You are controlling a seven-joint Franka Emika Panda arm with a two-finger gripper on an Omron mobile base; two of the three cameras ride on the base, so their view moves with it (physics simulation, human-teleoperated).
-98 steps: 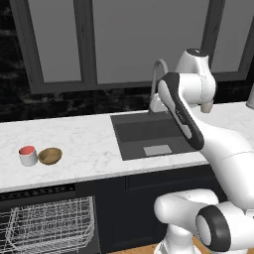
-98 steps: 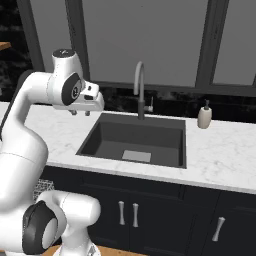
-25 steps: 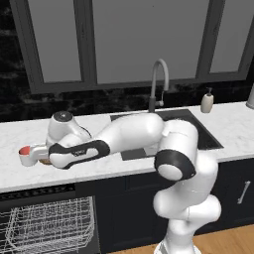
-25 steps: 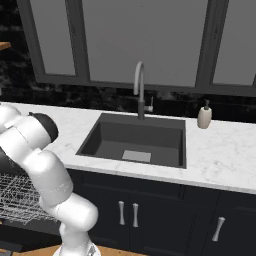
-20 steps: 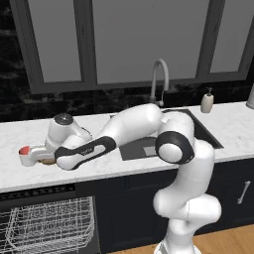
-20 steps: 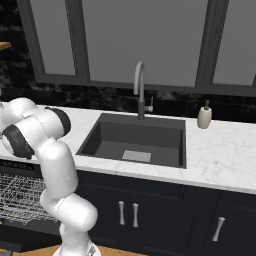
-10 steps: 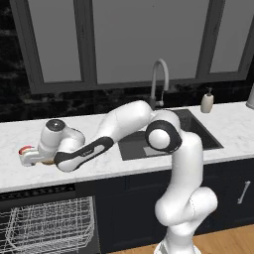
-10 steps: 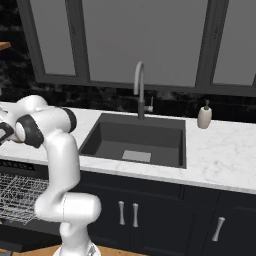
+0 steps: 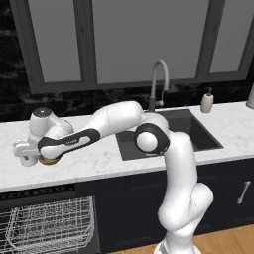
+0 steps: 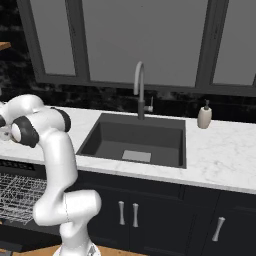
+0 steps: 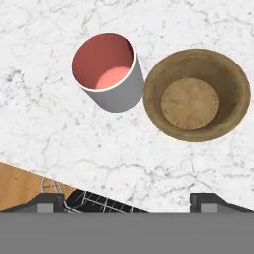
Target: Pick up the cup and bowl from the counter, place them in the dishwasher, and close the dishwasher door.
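The cup [image 11: 106, 69], white outside and red inside, is seen standing upright on the marble tabletop [image 11: 44, 129], with the brown bowl [image 11: 196, 94] just beside it, their rims almost touching; neither has been lifted. In the left base view both sit at the far left of the tabletop, largely hidden beneath the robot's hand, with only the cup's lower part and a sliver of the bowl visible under it. The gripper [image 11: 126, 201] is held above the pair with its jaws spread wide and nothing between them. Below the tabletop edge the dishwasher [image 9: 47, 225] is shown open, its white wire rack empty. By this judgement nothing of the task is done: both items remain to be grasped and loaded, and the door remains to be shut. Compared with a second earlier, the arm has been stretched further left, so that the hand now covers the cup's red top, which was then still partly visible.
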